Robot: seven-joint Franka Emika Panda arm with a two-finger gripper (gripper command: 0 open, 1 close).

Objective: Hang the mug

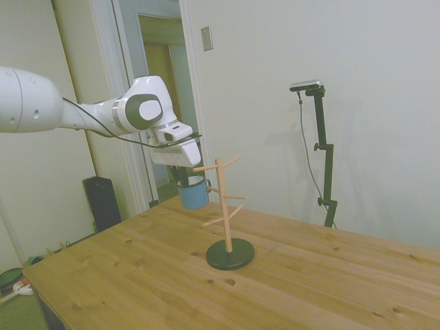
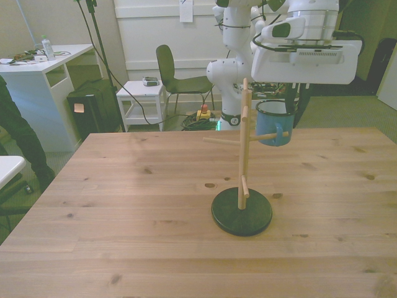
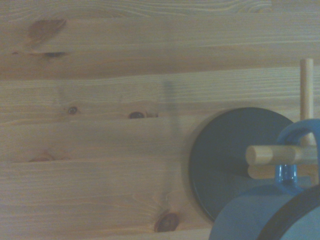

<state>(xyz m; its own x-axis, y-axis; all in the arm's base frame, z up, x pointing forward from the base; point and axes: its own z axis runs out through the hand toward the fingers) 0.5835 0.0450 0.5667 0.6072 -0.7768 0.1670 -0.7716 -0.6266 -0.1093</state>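
Observation:
The small blue mug (image 1: 194,194) hangs in the air beside the wooden peg stand (image 1: 225,206), level with its middle pegs. My gripper (image 1: 185,176) comes down from above and is shut on the mug's rim. In the front view the mug (image 2: 273,126) is on the stand's (image 2: 243,146) right side, under the gripper (image 2: 280,98), with its loop handle facing the camera at the tip of a right-pointing peg (image 2: 263,137). The wrist view shows the blue handle (image 3: 292,145) looped at a peg (image 3: 265,154), and the peg seems to pass through it.
The stand's round dark base (image 2: 242,212) rests near the middle of the wooden table (image 2: 124,205). Behind the table are a chair (image 2: 170,71), a white desk (image 2: 43,68) and a small white cart (image 2: 141,99). A person's dark-clothed leg (image 2: 15,133) shows at the front view's left edge.

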